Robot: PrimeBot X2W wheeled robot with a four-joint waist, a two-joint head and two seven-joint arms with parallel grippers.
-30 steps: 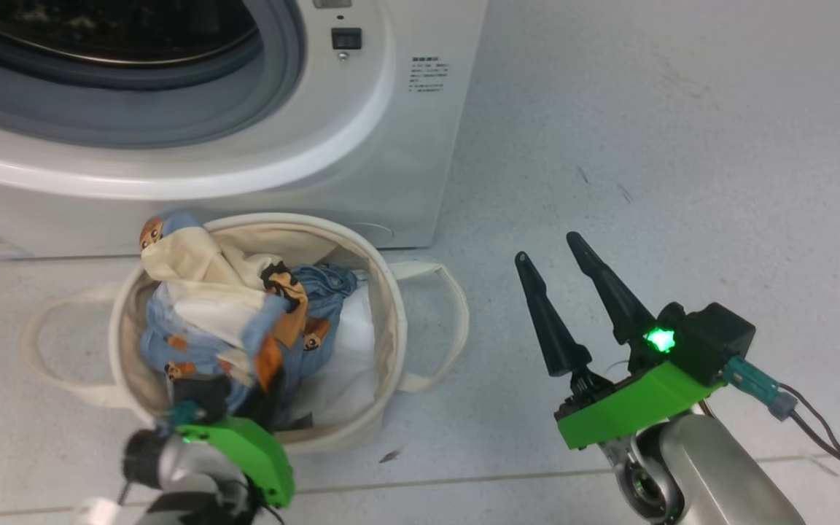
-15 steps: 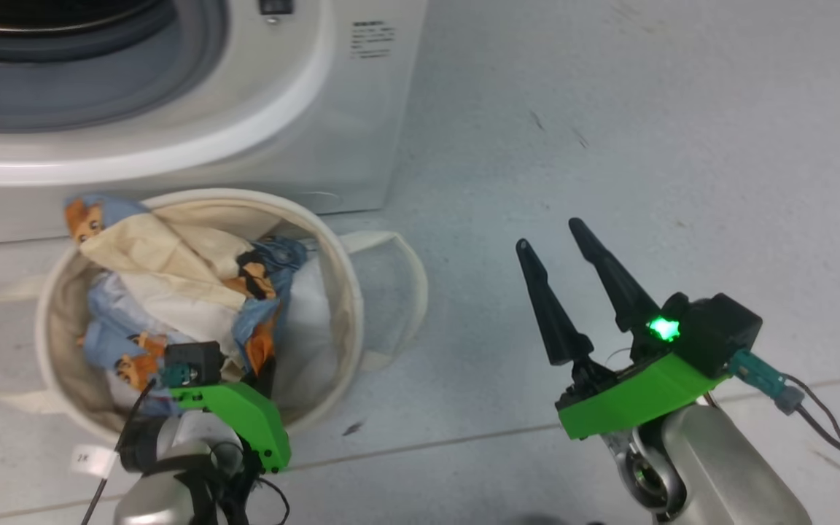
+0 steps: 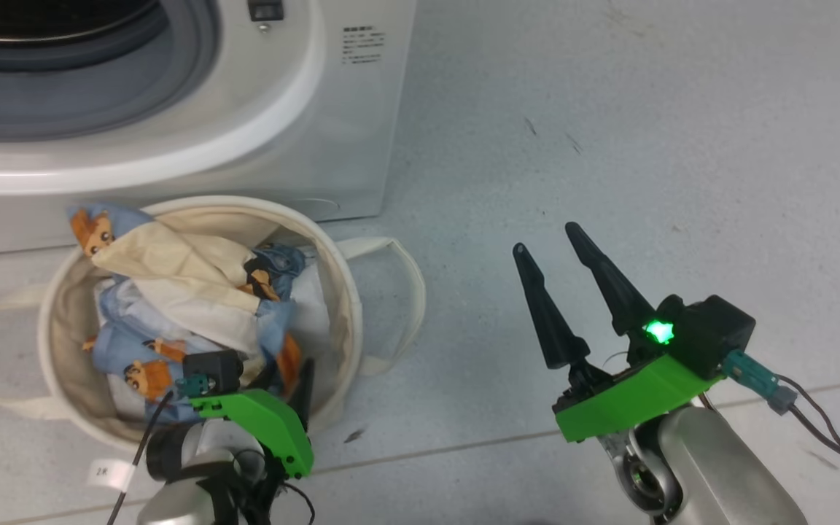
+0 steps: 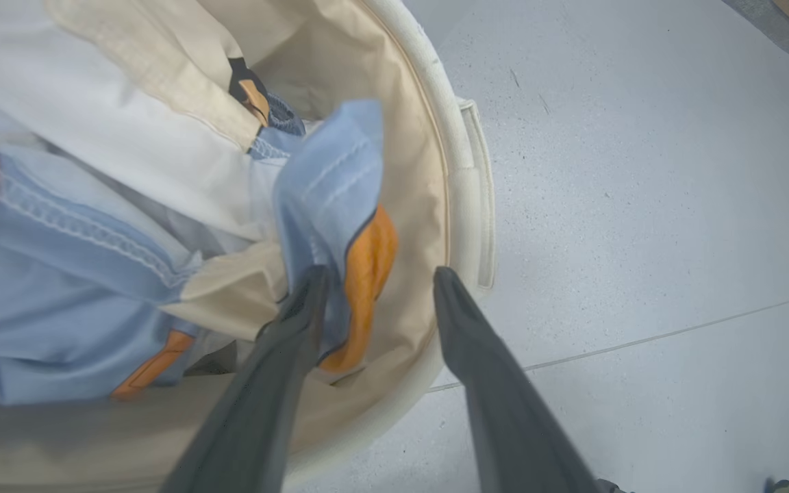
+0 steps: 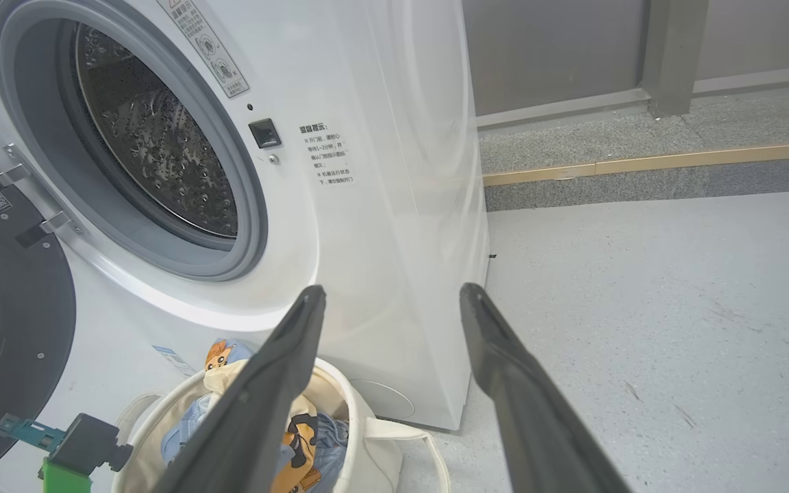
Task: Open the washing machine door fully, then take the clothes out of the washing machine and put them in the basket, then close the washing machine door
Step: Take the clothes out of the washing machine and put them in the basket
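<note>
- The left gripper (image 4: 379, 274) has its two dark fingers parted, with the tips just inside the basket (image 3: 340, 306) at its near right wall. It grips nothing.
- A fold of the clothes (image 3: 125, 343), light blue with an orange patch, hangs in the gap and lies against one finger (image 4: 288, 342). The other finger stands clear of the fold, close to the basket's rim.
- The right gripper (image 3: 545, 239) is spread wide and holds nothing. It is well apart from the basket on its right side, with its fingers over the bare floor (image 3: 609, 109).
- The clothes lie heaped inside the basket, cream parts on top and blue fabric with orange-and-brown cartoon figures around and below. One printed corner pokes up over the basket's far left rim.
- A plain white cloth (image 3: 312, 313) shows beneath them against the basket's right inner wall.
- The basket stands upright on the floor, its two loop handles lying out to its left and right.
- The washing machine (image 3: 347, 146) stands just behind the basket. Whether its white front touches the basket's far rim I cannot tell.
- The washing machine door (image 5: 18, 322) is swung open, behind and to the left of the basket, and the grey-ringed drum mouth above the basket shows its steel drum.
</note>
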